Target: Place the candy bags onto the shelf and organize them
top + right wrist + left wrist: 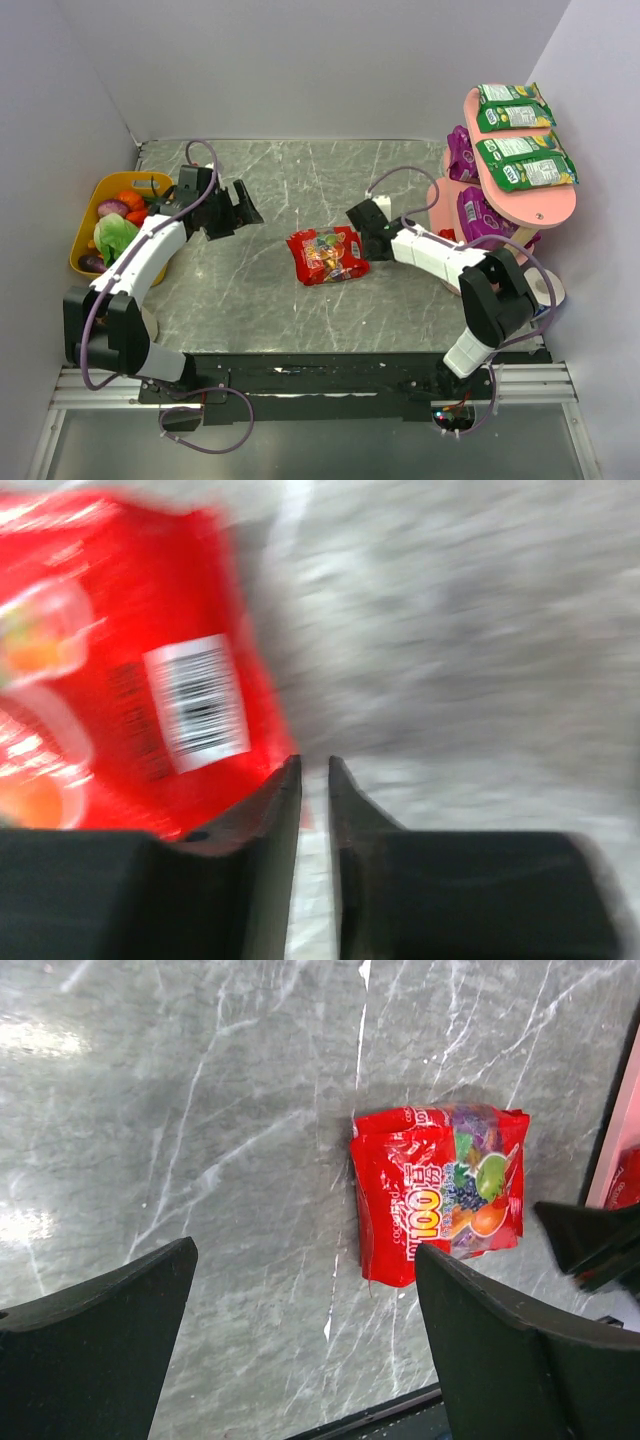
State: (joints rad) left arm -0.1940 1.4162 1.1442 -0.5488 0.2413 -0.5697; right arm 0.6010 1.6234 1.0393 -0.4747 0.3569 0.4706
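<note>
Though lying flat at mid-table, well apart from the shelf [543, 206], within easy reach: a single red bag. Just left of the right claw [362, 230], touching or almost touching its left finger in the wrist view; cannot tell which through the blur. Right claw narrow, only a slim gap, nothing in it. Left claw [232, 212] wide, holding nothing, farther off on the bag's left side. So nearer by far: the right arm.

Long axis roughly across the table, left to right, a little skewed, with the right short edge pointing toward the right claw and the shelf beyond. Near-square outline, so said with caution.

Judged next: open wider, slide left over that short edge, pinch there, then carry right toward the lowest tier, with green bags [525, 162] on the top tier and purple bags [480, 212] on the middle one.
</note>
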